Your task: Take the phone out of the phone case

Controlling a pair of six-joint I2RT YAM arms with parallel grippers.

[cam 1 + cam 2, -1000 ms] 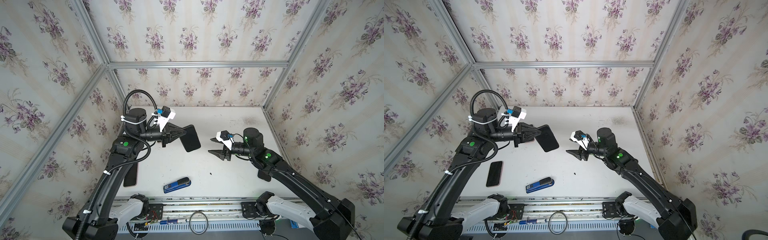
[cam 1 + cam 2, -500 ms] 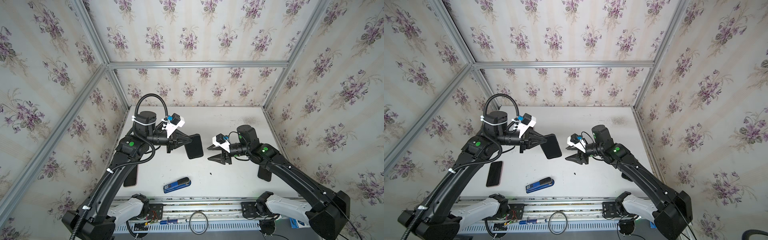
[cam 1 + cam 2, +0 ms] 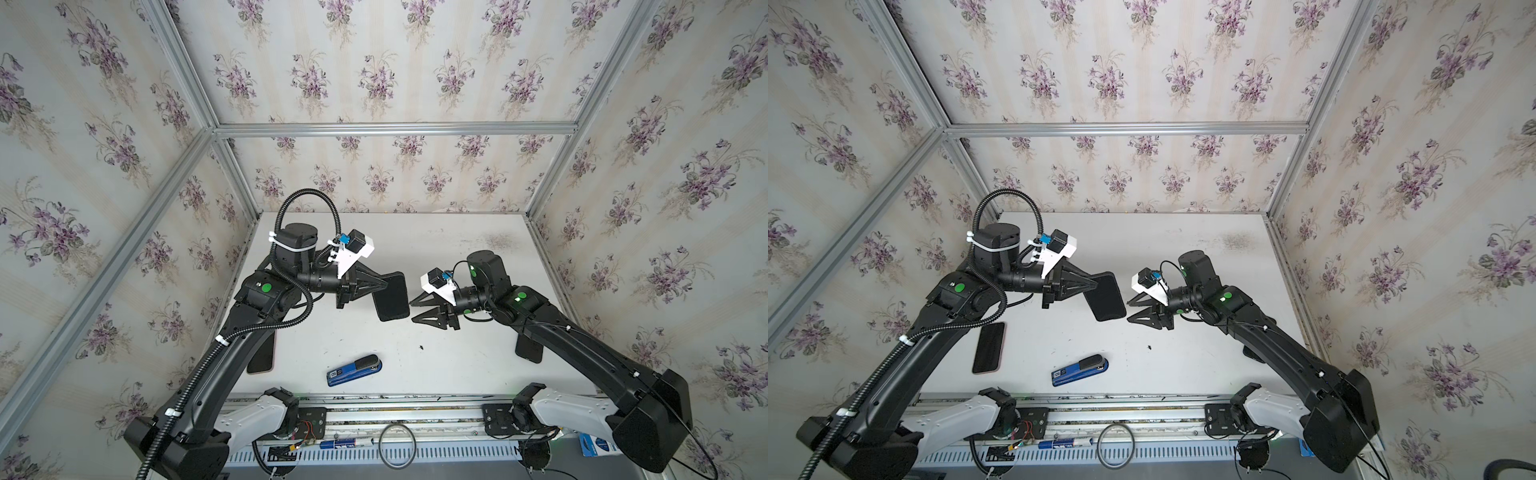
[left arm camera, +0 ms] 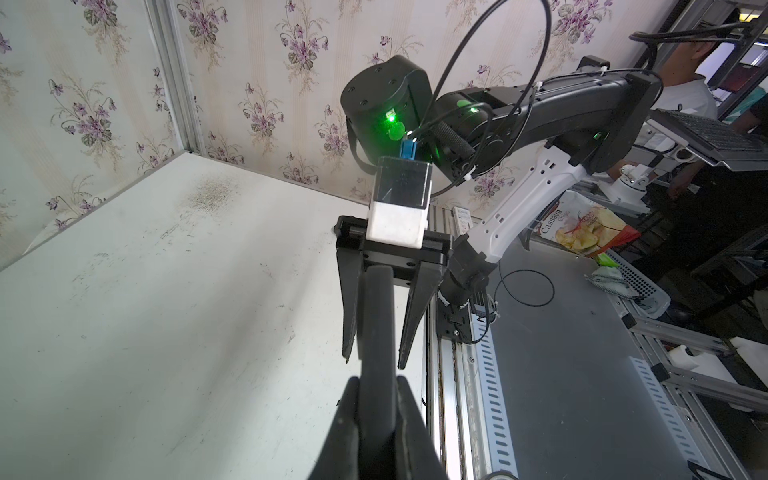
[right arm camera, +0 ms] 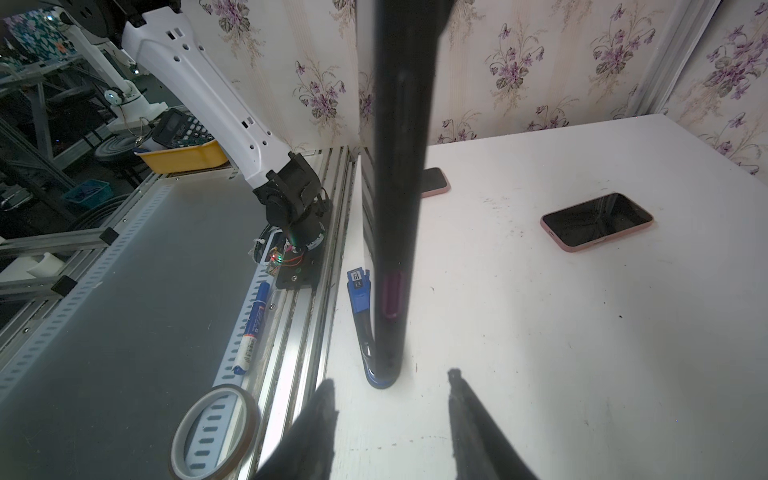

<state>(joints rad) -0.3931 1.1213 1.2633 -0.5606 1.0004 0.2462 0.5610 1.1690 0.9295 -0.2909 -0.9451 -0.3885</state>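
A black phone in its phone case (image 3: 390,296) (image 3: 1106,296) hangs above the middle of the table, tilted. My left gripper (image 3: 384,285) (image 3: 1095,285) is shut on its near end, and the left wrist view shows the phone (image 4: 376,316) edge-on between the closed fingers of that gripper (image 4: 376,388). My right gripper (image 3: 413,311) (image 3: 1130,311) stands open at the phone's other end. In the right wrist view the phone's edge (image 5: 395,208) rises straight ahead, its tip level with the spread fingertips of my right gripper (image 5: 390,376), which do not touch it.
A blue stapler (image 3: 354,370) (image 5: 358,291) lies near the table's front edge. A pink-cased phone (image 3: 988,348) (image 5: 597,220) lies flat at the left, and a second pink case (image 5: 434,183) shows behind the held phone. A dark slab (image 3: 528,349) lies under the right arm. Tape ring (image 5: 212,432) and marker (image 5: 253,328) sit off the table.
The left arm has carried the phone a little toward the table's front edge. The right gripper has moved left up to the phone's free end, and its jaws have narrowed.
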